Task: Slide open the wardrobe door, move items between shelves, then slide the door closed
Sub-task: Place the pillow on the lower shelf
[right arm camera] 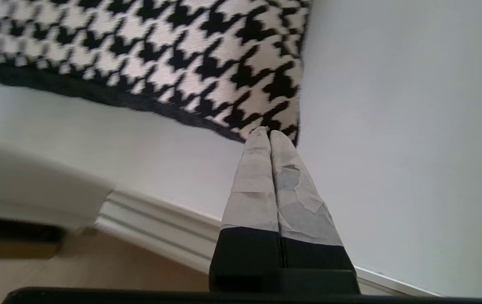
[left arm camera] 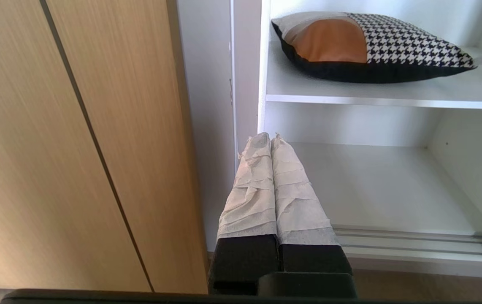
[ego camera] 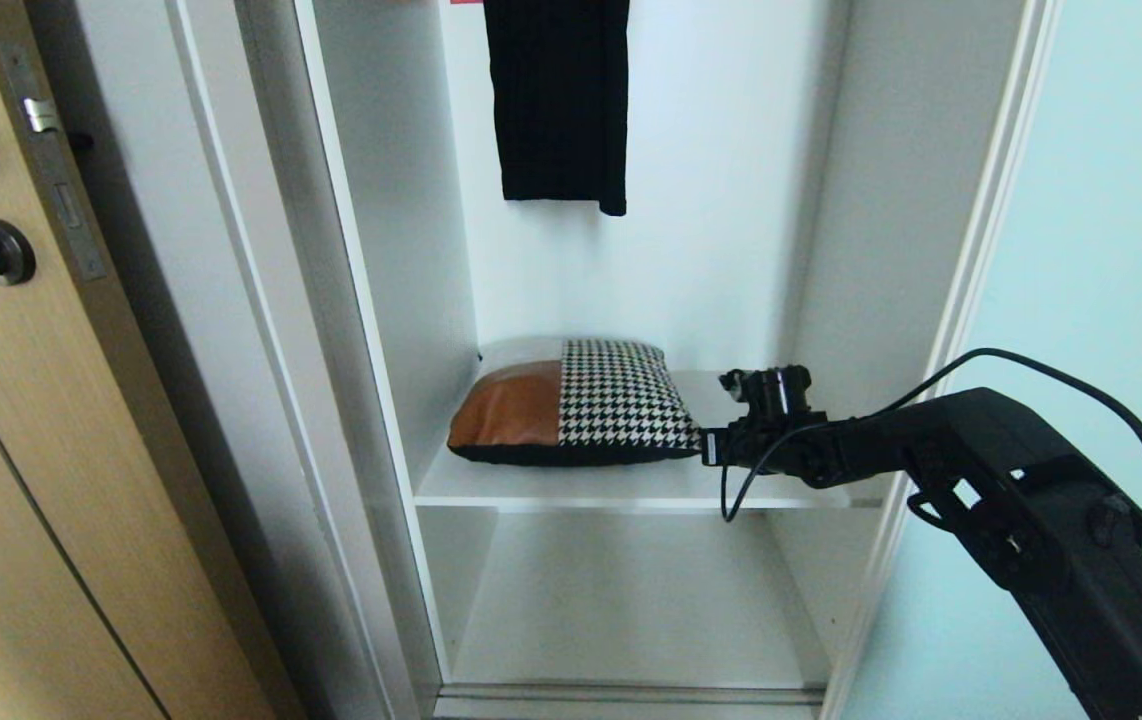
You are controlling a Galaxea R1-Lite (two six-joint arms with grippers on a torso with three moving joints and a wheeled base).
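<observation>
- The patchwork pillow [ego camera: 571, 405] lies flat on the upper white shelf [ego camera: 631, 488], centre of the head view, long axis running left to right across the frame: tan-brown patch to the left, houndstooth to the right, dark edge facing the camera.
- The sliding wardrobe door [ego camera: 1101, 300] fills the right side of the frame, pale aqua, the compartment standing open beside it.
- The lower shelf [ego camera: 631, 610] sits beneath, its rear partly shaded.
- A black garment [ego camera: 559, 100] hangs above, its top cut off by the frame's upper edge.
- The right gripper [right arm camera: 269, 134] comes in level from the lower right, taped fingers [right arm camera: 253, 177] pressed together, tips right at the pillow's right-hand corner; whether they touch is hard to tell.
- The left gripper [left arm camera: 269, 137] sits high outside the wardrobe, pads closed on nothing, beside the wooden door [left arm camera: 76, 143].
</observation>
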